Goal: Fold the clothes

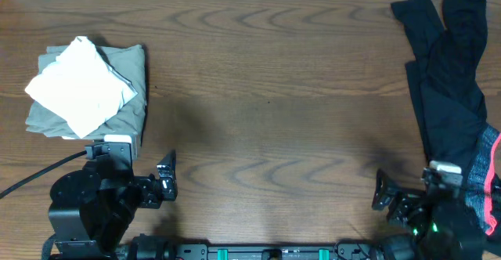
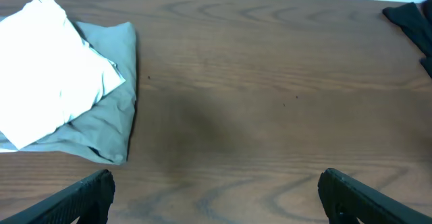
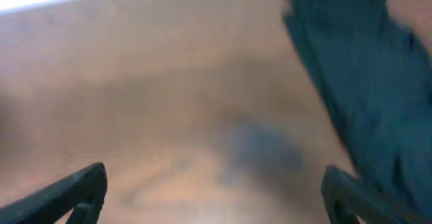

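Observation:
A folded white garment (image 1: pixel 81 84) lies on a folded grey-olive garment (image 1: pixel 129 95) at the far left; both show in the left wrist view, white (image 2: pixel 50 69) on grey-olive (image 2: pixel 111 119). A loose black garment (image 1: pixel 450 72) lies unfolded along the right edge, with a pink-edged part near the front; it shows blurred in the right wrist view (image 3: pixel 364 82). My left gripper (image 1: pixel 166 179) is open and empty at the front left, below the folded stack. My right gripper (image 1: pixel 383 196) is open and empty at the front right, beside the black garment.
The brown wooden table (image 1: pixel 274 95) spans the view. A black cable (image 1: pixel 31 178) runs off the front left. The arm bases (image 1: pixel 78 213) stand along the front edge.

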You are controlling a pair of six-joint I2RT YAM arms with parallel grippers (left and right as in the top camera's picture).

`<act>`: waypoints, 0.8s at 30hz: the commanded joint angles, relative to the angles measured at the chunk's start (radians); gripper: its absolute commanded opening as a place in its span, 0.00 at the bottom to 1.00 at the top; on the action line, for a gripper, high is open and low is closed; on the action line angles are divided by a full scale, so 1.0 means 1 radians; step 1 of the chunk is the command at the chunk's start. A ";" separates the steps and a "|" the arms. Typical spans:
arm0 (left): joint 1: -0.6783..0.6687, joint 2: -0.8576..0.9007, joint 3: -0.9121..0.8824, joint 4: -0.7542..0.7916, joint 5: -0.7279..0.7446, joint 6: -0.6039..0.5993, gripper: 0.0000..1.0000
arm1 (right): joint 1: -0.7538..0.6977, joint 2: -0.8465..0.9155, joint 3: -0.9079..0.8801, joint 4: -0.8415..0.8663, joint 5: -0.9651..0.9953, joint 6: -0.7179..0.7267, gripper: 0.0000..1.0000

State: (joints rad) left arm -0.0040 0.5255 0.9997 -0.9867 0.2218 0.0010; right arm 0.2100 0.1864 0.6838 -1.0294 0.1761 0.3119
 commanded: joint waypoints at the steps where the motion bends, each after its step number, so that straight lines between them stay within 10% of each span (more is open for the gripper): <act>1: -0.002 -0.005 -0.001 0.000 0.005 0.013 0.98 | -0.024 -0.108 -0.091 0.082 -0.001 -0.142 0.99; 24: -0.002 -0.005 -0.001 0.001 0.005 0.013 0.98 | -0.084 -0.182 -0.679 0.964 -0.102 -0.238 0.99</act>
State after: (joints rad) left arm -0.0040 0.5255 0.9989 -0.9871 0.2222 0.0010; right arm 0.1600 0.0113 0.0166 -0.0654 0.1448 0.0895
